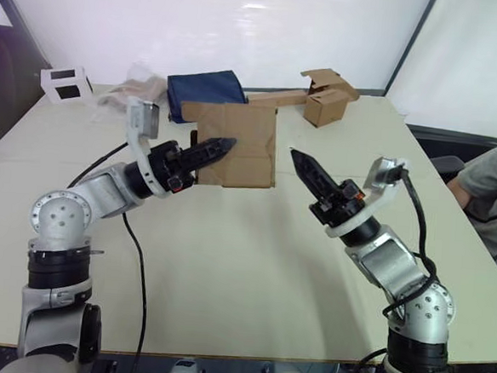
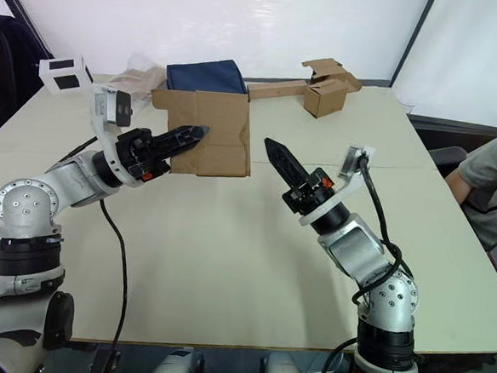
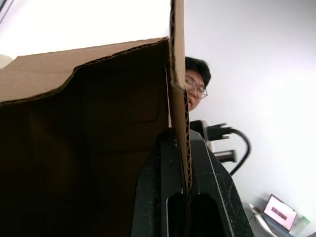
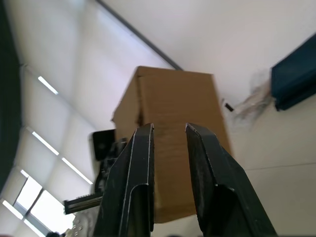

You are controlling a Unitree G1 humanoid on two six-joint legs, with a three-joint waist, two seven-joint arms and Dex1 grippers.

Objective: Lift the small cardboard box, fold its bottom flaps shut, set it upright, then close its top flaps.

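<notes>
The right gripper (image 1: 295,156) is held with a slim gap between its fingers, grasping nothing, just beside the small cardboard box (image 1: 234,143). The box is held above the table (image 1: 252,264), one wall pinched by the left gripper (image 1: 228,141). Farther back, another brown box (image 1: 326,106) rests.

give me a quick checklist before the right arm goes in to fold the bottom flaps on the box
1. Left end effector clamped on a box wall: ok, the left wrist view shows cardboard pinched between its fingers.
2. Small cardboard box lifted off the table: ok, it appears raised.
3. Right end effector free and apart from the box: ok, its fingers are slightly parted, holding nothing.
4. Right end effector lined up with the box: ok, box dead ahead in its wrist view.
5. Bottom flaps state: cannot tell.
6. Other box out of the way: ok, at the far edge.
</notes>
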